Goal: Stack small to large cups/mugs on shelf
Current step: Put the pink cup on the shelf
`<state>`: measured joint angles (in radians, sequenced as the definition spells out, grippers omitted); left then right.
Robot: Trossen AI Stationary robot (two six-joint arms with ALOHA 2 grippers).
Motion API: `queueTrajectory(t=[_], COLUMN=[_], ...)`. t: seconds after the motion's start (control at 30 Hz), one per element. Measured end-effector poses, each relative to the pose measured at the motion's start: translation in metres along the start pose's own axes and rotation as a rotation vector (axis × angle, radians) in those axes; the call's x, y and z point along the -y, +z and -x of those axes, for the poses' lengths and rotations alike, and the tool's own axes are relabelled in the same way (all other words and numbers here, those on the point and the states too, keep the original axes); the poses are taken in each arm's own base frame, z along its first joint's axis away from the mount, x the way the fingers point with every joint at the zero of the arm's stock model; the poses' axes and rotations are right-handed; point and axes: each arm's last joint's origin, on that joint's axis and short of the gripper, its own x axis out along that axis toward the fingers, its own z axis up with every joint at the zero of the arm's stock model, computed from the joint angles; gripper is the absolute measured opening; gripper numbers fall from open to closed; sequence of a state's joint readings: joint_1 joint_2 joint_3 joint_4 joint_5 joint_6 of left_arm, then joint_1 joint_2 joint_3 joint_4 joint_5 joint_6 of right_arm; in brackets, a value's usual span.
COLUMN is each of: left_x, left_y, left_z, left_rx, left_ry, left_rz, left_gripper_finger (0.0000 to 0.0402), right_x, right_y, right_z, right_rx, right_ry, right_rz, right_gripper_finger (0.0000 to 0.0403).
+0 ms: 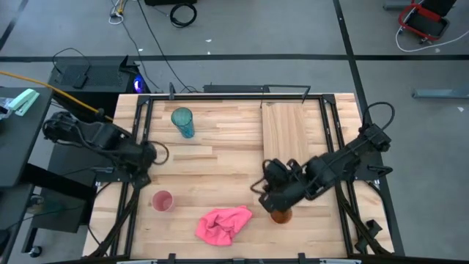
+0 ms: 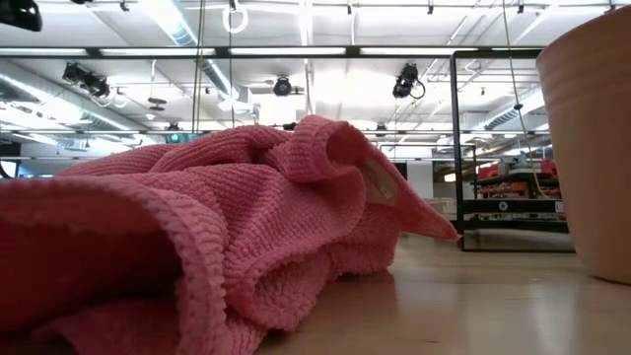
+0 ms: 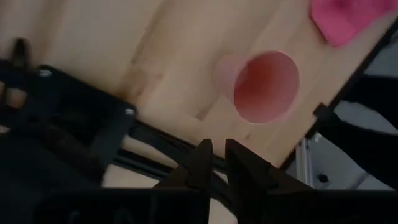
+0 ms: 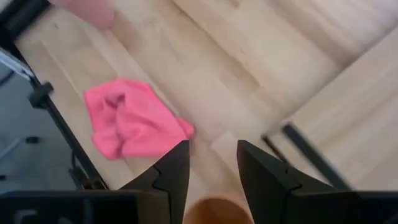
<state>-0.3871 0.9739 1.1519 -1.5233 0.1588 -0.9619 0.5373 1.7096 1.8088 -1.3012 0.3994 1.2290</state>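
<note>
1. Fingers, high view: right gripper (image 1: 272, 203) stands spread, empty, directly above the orange cup (image 1: 281, 215), cup at its 5 o'clock beside the pink cloth (image 1: 223, 224). Shelf (image 1: 293, 132) lies at 12 o'clock.
2. Low view: orange cup (image 2: 592, 148) stands upright beside the cloth.
3. Left wrist view: left gripper (image 3: 214, 163), fingers nearly together, empty; pink cup (image 3: 264, 86) ahead.
4. Right wrist view: orange rim just below the parted fingers (image 4: 171, 171). Right arm nearer.
</note>
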Motion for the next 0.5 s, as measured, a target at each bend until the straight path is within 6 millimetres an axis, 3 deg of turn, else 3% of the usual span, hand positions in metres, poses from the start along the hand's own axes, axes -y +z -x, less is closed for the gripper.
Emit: queueTrajectory(t=[0.3, 0.5], left_x=[0.028, 0.030], left_y=[-0.008, -0.007], left_z=[-0.040, -0.075], left_rx=[-0.023, -0.009], left_ry=[-0.033, -0.048], left_rz=[0.057, 0.147], left_gripper_finger=[0.0062, 0.0058], right_x=[0.010, 0.014], right_y=[0.028, 0.037], right_z=[-0.005, -0.009], right_rx=[0.024, 0.025], right_ry=[-0.024, -0.043], right_rz=[0.202, 0.294], right_gripper_finger=[0.0147, 0.0147])
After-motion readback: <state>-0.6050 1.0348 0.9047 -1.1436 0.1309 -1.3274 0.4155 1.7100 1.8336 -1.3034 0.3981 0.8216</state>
